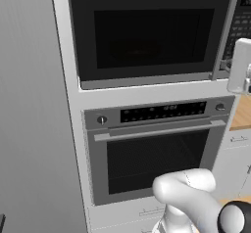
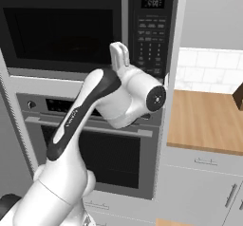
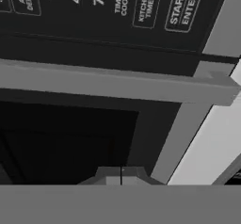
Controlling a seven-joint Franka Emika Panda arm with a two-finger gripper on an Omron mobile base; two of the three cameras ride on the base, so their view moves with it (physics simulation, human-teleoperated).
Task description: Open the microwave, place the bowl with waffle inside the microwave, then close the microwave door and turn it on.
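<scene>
Left base view, microwave: the large black built-in microwave (image 1: 147, 34) sits high in a pale grey cabinet column, a boxy matte shell.
Left base view, door: the wide black microwave door (image 1: 147, 36) lies flush and shut, its dark rectangular window glossy, with a tall grey vertical bar handle (image 1: 224, 31) along its right edge.
Left base view, oven: the grey metal-framed oven (image 1: 157, 149) below has a horizontal bar handle, a dark glass front and round knobs at both ends of its black display strip.
Left base view, arm: the smooth white arm curves up from the lower right; a white link stands by the handle's lower end.
Right base view, keypad: the black keypad strip (image 2: 151, 30) carries rows of small pale buttons under a small display.
Right base view, counter: a light wood countertop (image 2: 204, 120) stretches to the right over grey drawer fronts.
Right base view, hand: the white wrist rises in front of the door's lower right corner, near the keypad's foot.
Hand view, gripper: the grey two-finger gripper (image 3: 121, 176) has its tips pressed together, clenched on nothing, close before the dark window.
Hand view, handle: the grey bar crosses the frame as a flat matte band; whether the tips touch the door is hard to judge.
Hand view, keys: white lettering reads START ENTER, KITCHEN TIMER, TIME COOK.
</scene>
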